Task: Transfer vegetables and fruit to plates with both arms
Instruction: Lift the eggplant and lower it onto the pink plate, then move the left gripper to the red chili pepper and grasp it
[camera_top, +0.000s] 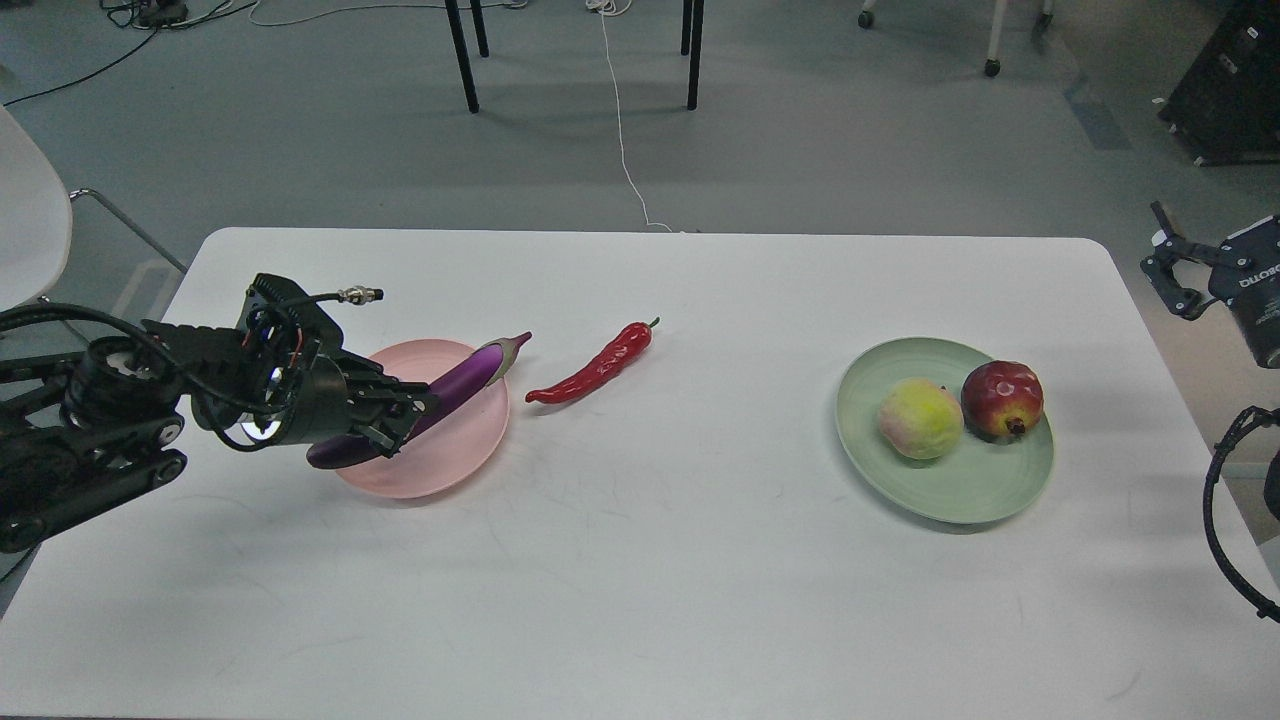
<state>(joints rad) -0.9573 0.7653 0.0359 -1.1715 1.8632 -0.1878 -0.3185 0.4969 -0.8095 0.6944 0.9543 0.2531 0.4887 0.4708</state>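
The long shiny purple eggplant lies slanted across the round pale pink plate. Its pale green stem end sticks out past the far right rim of the plate. Its dark round end hangs over the near left rim.

The left gripper is right at the lower part of the eggplant, with its black fingers on both sides of it. The fingers look closed around the eggplant. The black left arm comes in from the left, low over the surface, with looped black cables.

The wrinkled red chili pepper lies on the white surface, just to the right of the pink plate. It is not touching the plate or the eggplant. Its thin tip points toward the plate.

Far over on the right sits the round pale green plate. On it are the fuzzy yellow-green peach and the dark red pomegranate, side by side and touching. The pomegranate is on the right.

The right gripper is up by the right edge, off past the surface, well away from the green plate. Its fingers hold nothing. They are wide apart.
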